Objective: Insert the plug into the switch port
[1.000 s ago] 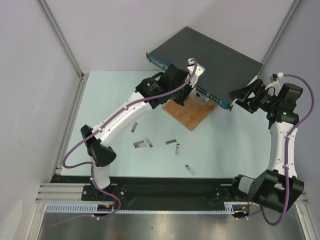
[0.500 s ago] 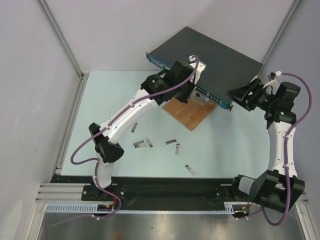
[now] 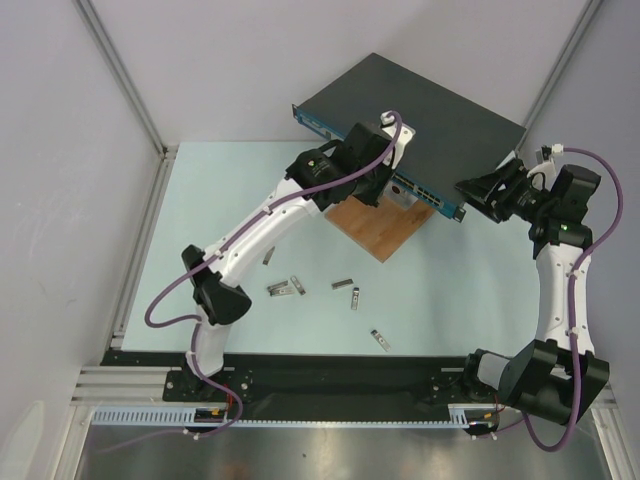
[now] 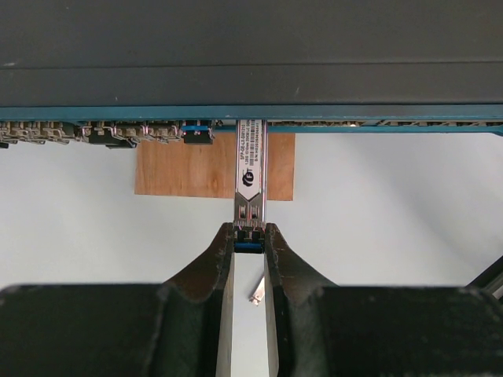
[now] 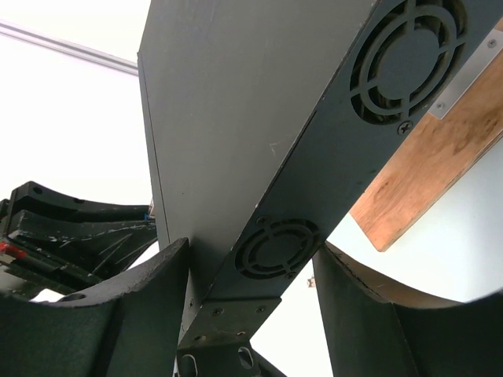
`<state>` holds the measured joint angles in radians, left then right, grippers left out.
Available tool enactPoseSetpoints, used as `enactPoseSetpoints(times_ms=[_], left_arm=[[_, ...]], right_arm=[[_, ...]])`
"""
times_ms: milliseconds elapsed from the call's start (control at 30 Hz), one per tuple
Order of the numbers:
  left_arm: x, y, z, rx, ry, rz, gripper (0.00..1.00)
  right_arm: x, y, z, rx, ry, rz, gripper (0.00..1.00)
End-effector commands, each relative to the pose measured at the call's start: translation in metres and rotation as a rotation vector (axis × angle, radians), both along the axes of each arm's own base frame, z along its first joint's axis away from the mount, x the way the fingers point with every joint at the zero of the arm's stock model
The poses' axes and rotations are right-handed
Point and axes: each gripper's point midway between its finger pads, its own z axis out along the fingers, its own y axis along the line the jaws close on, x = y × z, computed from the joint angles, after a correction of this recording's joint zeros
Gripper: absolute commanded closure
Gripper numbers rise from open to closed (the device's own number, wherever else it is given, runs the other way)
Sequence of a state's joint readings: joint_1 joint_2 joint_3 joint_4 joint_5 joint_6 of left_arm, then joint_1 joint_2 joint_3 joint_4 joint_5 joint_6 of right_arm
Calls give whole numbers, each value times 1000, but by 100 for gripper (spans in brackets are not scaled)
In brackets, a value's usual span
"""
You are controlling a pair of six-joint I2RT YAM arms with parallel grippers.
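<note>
Two arms are meeting at the switch (image 3: pixel 420 110), which is held up well above the far side of the table (image 3: pixel 220 200) with a wooden board (image 3: pixel 375 225) lying below it. The left gripper (image 4: pixel 249 236) is pinching the rear end of the plug (image 4: pixel 250 165), a slim metal transceiver module with a white label, between its fingers (image 4: pixel 224 255). The plug is lying level and pointing straight at the switch's blue front strip (image 4: pixel 354 114). Its far end is touching that strip in the row of sockets, just right of a blue-tabbed port. I cannot tell how far in it is sitting.

The right gripper (image 5: pixel 247 251) is clamping the switch's right end, one finger (image 5: pixel 118 314) pressing on the flat top panel and the other against the underside, with the side panel with the round fan grilles (image 5: pixel 279 247) between them. Several loose modules (image 3: pixel 285 289) are lying scattered on the table nearer the arm bases, well apart from the switch.
</note>
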<state>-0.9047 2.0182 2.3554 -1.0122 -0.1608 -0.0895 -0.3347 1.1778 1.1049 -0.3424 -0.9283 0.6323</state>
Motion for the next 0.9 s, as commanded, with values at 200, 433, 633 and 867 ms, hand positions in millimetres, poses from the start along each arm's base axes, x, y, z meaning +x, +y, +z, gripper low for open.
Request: enactPoseSetpoints(times_ms=[200,433,633,867], left_arm=[[9,-8,18,-58,-49,34,100],[9,-12,36,-106,-80,25,100],[9,-15,45,-125,-101,19,100],[5,-23,48,-122,-124,-3,99]], right_arm=[[-9,14,6,-28,-67,73,75],[-10,15,0,-30,-60,95,94],[-11,16,2,-45,-79,102,100],[-12,16,0,-48,-77,105,100]])
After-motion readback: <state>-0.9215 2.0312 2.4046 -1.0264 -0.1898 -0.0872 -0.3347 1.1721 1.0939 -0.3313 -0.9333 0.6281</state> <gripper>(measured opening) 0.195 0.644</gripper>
